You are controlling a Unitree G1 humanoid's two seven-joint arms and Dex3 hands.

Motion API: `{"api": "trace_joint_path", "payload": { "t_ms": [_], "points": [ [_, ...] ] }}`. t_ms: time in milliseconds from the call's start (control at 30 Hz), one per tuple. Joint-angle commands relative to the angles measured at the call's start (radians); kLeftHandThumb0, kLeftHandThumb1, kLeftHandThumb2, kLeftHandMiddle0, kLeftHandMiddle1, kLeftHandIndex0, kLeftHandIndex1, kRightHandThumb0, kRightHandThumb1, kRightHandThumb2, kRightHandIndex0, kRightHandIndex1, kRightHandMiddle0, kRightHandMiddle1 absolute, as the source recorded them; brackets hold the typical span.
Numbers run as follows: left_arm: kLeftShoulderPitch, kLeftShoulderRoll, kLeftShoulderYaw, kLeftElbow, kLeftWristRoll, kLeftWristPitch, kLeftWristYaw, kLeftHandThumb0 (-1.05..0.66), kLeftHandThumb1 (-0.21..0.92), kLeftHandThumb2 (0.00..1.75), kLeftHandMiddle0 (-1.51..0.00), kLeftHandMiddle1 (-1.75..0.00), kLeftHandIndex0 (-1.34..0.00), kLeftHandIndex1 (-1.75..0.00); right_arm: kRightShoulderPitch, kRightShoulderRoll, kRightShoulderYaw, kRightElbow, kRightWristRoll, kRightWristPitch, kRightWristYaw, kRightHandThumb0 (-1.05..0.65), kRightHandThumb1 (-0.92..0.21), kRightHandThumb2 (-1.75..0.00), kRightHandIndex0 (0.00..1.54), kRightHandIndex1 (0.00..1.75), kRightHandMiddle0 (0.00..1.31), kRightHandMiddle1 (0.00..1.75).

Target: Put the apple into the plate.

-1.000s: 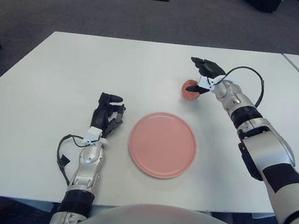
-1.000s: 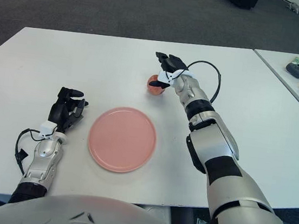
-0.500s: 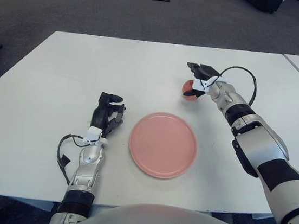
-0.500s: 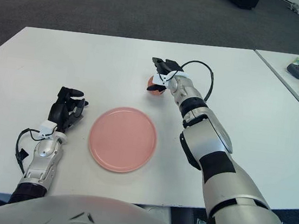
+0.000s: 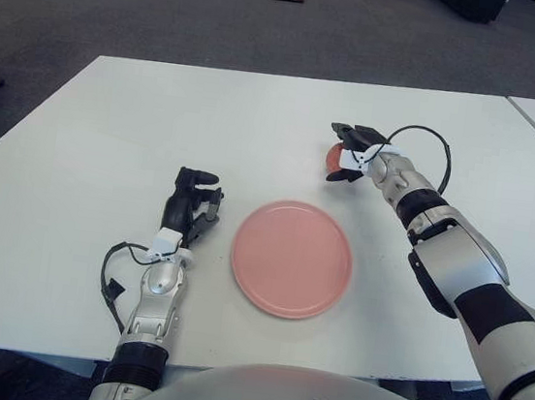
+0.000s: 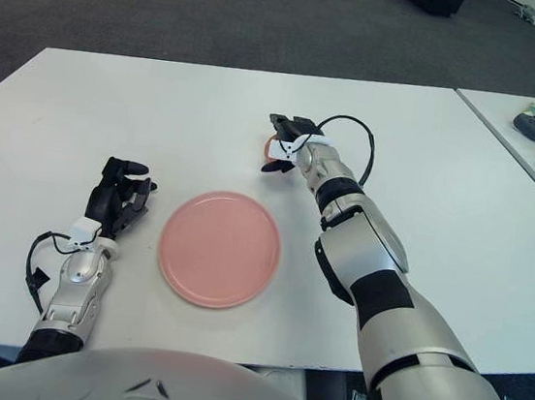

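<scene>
Since 1 s ago the right hand point(image 5: 350, 152) has swung in from the apple's right side and dropped lower, so its black fingers point(image 5: 342, 131) now sit wide open around the small round red apple point(image 5: 333, 154) instead of standing above it w/ only a thumb near. Fingers look spread open round the fruit, one set over the top on the side away from the plate, thumb point(image 5: 339, 177) under on the plate-facing side; they're not clamped yet, but it reads as a grasp about to close. Apple itself hasn't shifted: on the white rectangular tabletop point(image 5: 111, 122), just beyond the flat round pink plate point(image 5: 291, 258) and a bit to its right, near but apart. The wrist is turned w/ palm down toward the table, probably so the lift can carry straight back over the rim. Next step, by my read: close the fingers, lift & bring it over the plate. Left hand point(image 5: 192, 202) sits idle just left of the plate, black fingers loosely curled, holding nothing.
</scene>
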Motion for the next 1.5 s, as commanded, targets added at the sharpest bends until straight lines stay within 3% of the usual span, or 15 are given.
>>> {"api": "trace_joint_path", "payload": {
  "t_ms": [0,433,1067,1167,1233,1300,1367,1467],
  "points": [
    [0.009,0.000,-0.001,-0.023,0.006,0.021,0.008,-0.35,0.92,0.53,-0.35,-1.40,-0.20,-1.75,0.024,0.019,0.007,0.026,-0.013,0.015,-0.009,-1.02,-0.73,-0.41,0.00,0.00,0.00,0.00],
    [0.047,-0.013,-0.001,-0.060,0.003,0.020,0.013,-0.35,0.92,0.53,-0.35,-1.39,-0.20,-1.75,0.042,0.025,-0.012,0.037,0.007,0.030,0.030,-0.94,-0.75,-0.43,0.00,0.00,0.02,0.01],
    [0.083,-0.021,0.001,-0.106,0.003,0.044,0.014,-0.35,0.92,0.52,-0.36,-1.34,-0.20,-1.75,0.088,0.032,-0.040,0.049,0.011,0.048,0.028,-0.82,-0.67,-0.63,0.05,0.04,0.00,0.45],
    [0.087,-0.022,0.001,-0.114,0.011,0.054,0.021,-0.35,0.92,0.52,-0.36,-1.33,-0.20,-1.75,0.091,0.030,-0.051,0.049,0.017,0.051,0.030,-0.80,-0.63,-0.68,0.02,0.21,0.00,0.55],
    [0.090,-0.022,0.001,-0.120,0.017,0.063,0.025,-0.35,0.92,0.53,-0.37,-1.33,-0.19,-1.75,0.093,0.029,-0.058,0.049,0.019,0.053,0.026,-0.77,-0.62,-0.71,0.01,0.45,0.00,0.68],
    [0.093,-0.021,0.001,-0.125,0.020,0.073,0.028,-0.35,0.92,0.53,-0.37,-1.33,-0.19,-1.75,0.095,0.027,-0.066,0.048,0.021,0.052,0.022,-0.76,-0.61,-0.73,0.00,0.57,0.00,0.74],
    [0.095,-0.021,0.001,-0.130,0.020,0.083,0.029,-0.35,0.92,0.53,-0.38,-1.31,-0.19,-1.75,0.096,0.026,-0.073,0.048,0.023,0.052,0.019,-0.72,-0.60,-0.78,0.01,0.83,0.00,0.90],
    [0.096,-0.020,0.000,-0.135,0.019,0.093,0.029,-0.35,0.92,0.53,-0.38,-1.30,-0.19,-1.75,0.098,0.025,-0.081,0.047,0.025,0.050,0.015,-0.69,-0.58,-0.83,0.04,0.98,0.00,1.02]
  ]
}}
